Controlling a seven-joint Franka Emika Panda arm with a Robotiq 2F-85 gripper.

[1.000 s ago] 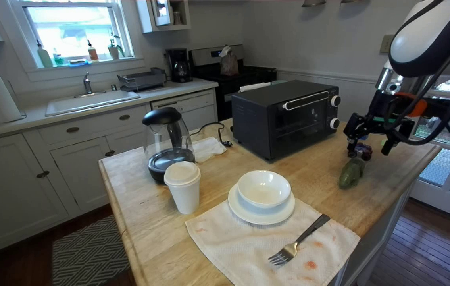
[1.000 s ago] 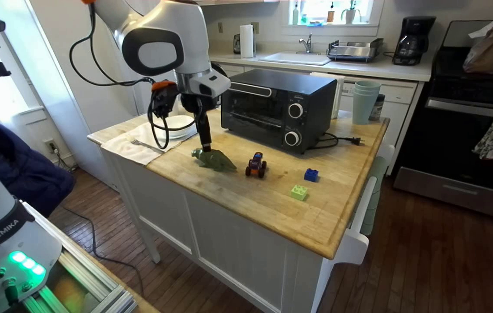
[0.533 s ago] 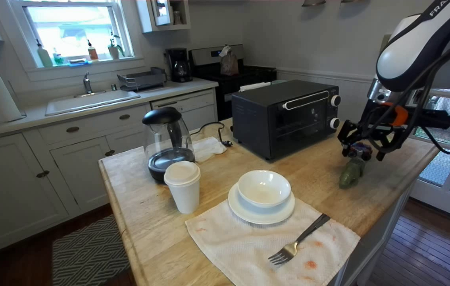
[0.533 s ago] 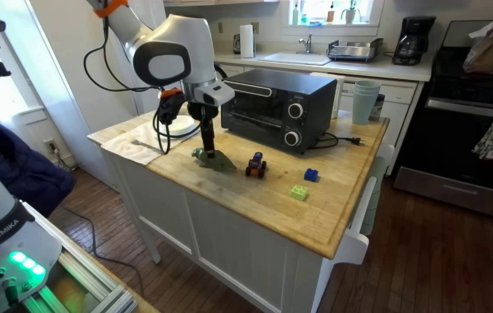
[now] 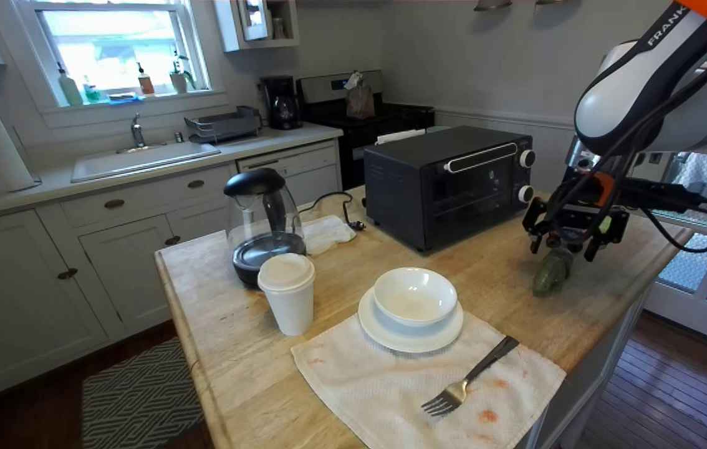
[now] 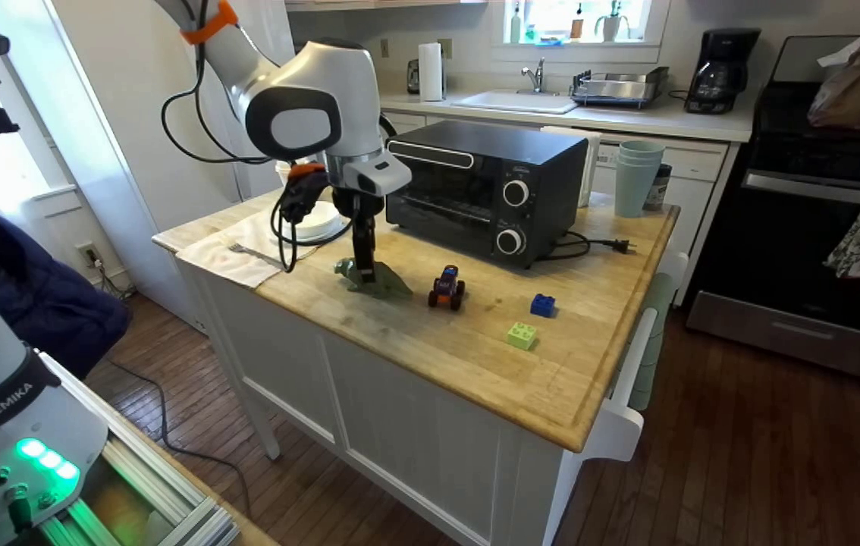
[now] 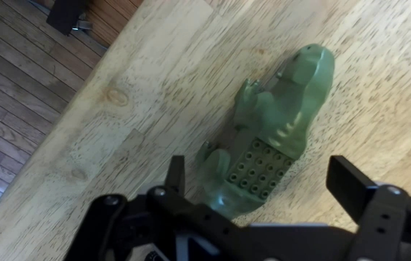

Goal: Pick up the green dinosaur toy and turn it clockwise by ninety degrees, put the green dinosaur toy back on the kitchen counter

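The green dinosaur toy lies on the light wooden kitchen counter, with studded holes on its back. It also shows in both exterior views, at the near right and near the counter's edge. My gripper is open, with its jaws wide apart, above the toy's rear half. In the wrist view the toy's tail end is hidden behind the gripper's body. In an exterior view a finger stands in front of the toy's middle. The gripper also shows above the toy in an exterior view.
A small purple toy truck stands beside the dinosaur's tail, with a blue brick and a pale green brick farther along. A black toaster oven stands behind. A bowl, fork and white cup are on the counter.
The arm has moved sideways and down, bringing the open gripper lower over the dinosaur toy's body. The toy and the other objects have not moved.
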